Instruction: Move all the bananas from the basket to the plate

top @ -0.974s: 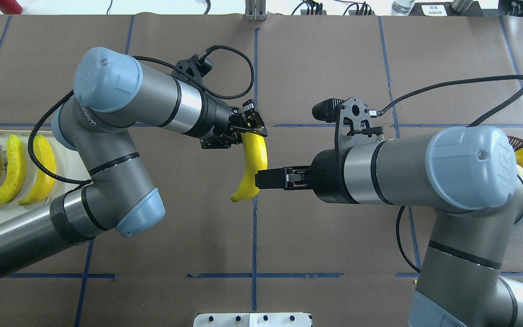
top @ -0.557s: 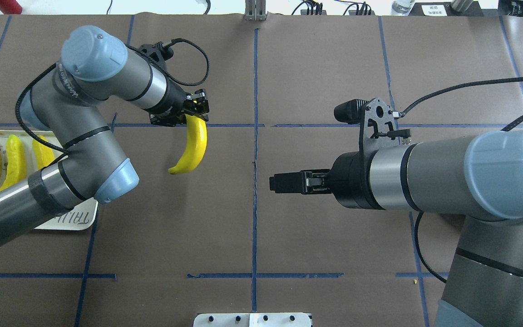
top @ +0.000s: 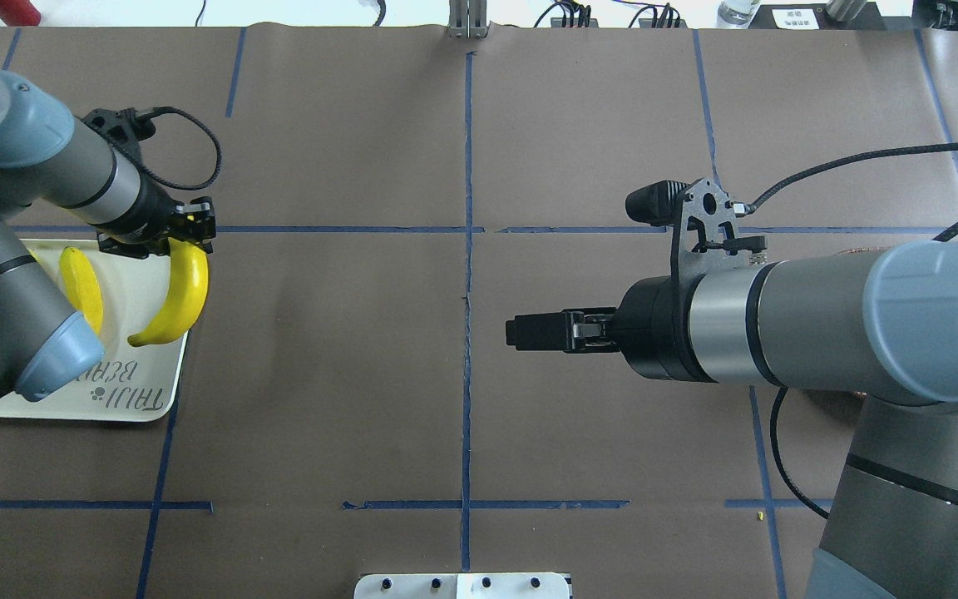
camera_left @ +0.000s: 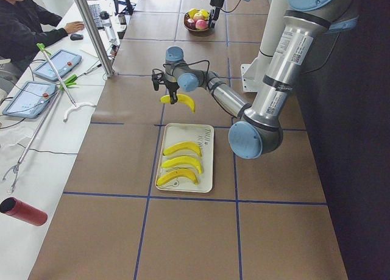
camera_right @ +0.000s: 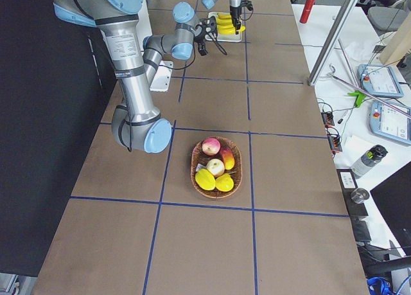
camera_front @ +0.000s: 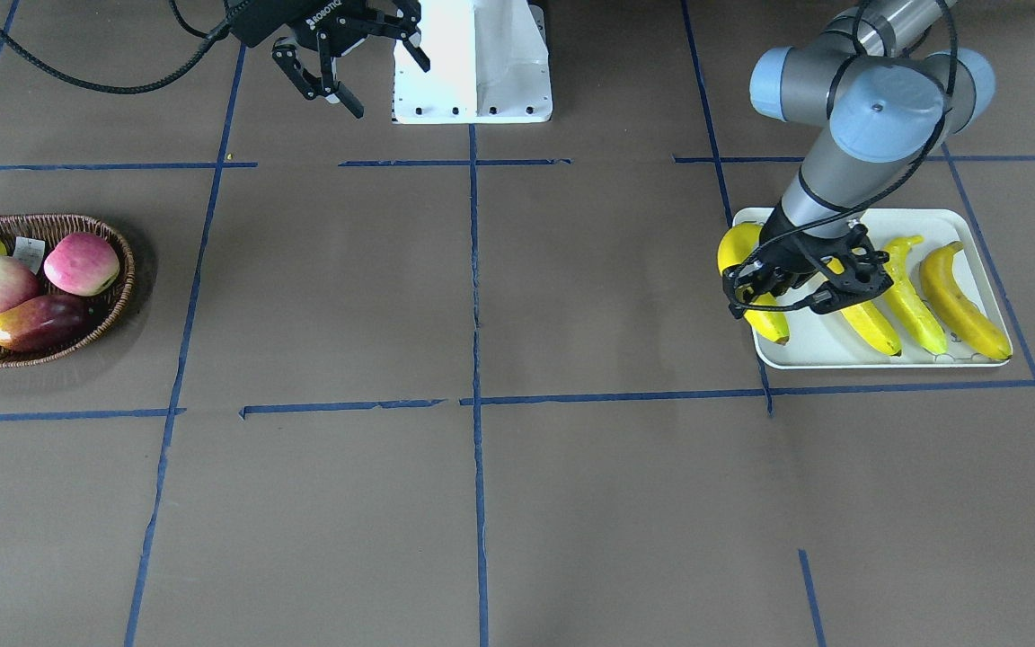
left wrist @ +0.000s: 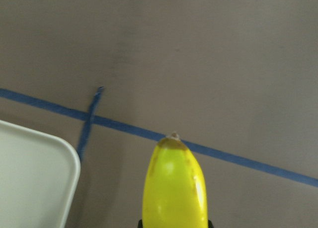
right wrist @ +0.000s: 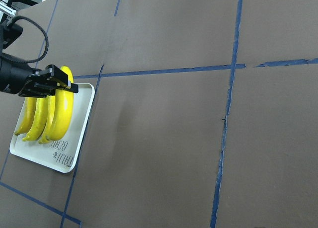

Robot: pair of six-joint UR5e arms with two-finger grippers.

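My left gripper point(top: 189, 232) is shut on the middle of a yellow banana point(top: 175, 298), which hangs above the inner edge of the white plate point(top: 125, 401). The front view shows the same grip point(camera_front: 796, 283) on the banana point(camera_front: 749, 274) over the plate point(camera_front: 841, 361), where three bananas point(camera_front: 913, 296) lie side by side. My right gripper point(camera_front: 338, 63) is open and empty, raised over the table's middle point(top: 516, 333). The wicker basket point(camera_front: 50, 220) at the far end holds apples, a mango and stubby yellow fruit; no long banana shows in it.
The left wrist view shows the banana's tip point(left wrist: 174, 188) above brown paper beside the plate's corner point(left wrist: 35, 173). Blue tape lines cross the table. A white base block point(camera_front: 473, 63) sits at the robot's side. An operator sits beyond the table's edge point(camera_left: 27, 24).
My left arm has carried the banana from the table's centre leftward to over the plate's edge. My right gripper has come away from the banana and drawn back to the right.
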